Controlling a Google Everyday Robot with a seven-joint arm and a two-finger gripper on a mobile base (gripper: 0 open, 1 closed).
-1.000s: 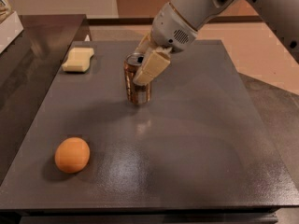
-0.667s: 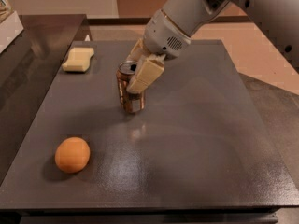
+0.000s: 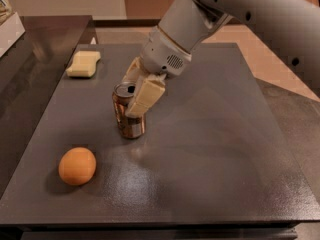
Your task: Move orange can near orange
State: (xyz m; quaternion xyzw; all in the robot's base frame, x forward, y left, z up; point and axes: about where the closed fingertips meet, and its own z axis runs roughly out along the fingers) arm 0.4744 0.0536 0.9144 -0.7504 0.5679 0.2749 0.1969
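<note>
The orange can is upright, leaning slightly, near the middle of the dark table; its silver top with a dark opening shows. My gripper reaches down from the upper right and is shut on the can, one pale finger across its front and the other behind it. The can's base sits at or just above the table surface. The orange lies at the front left of the table, down and to the left of the can, apart from it.
A pale yellow sponge lies at the back left of the table. A lower dark counter runs along the left, with a white object at its far end. The table's front edge is close below the orange.
My gripper has carried the can forward and to the left, from the table's middle back toward the orange. The orange and the sponge have not moved.
</note>
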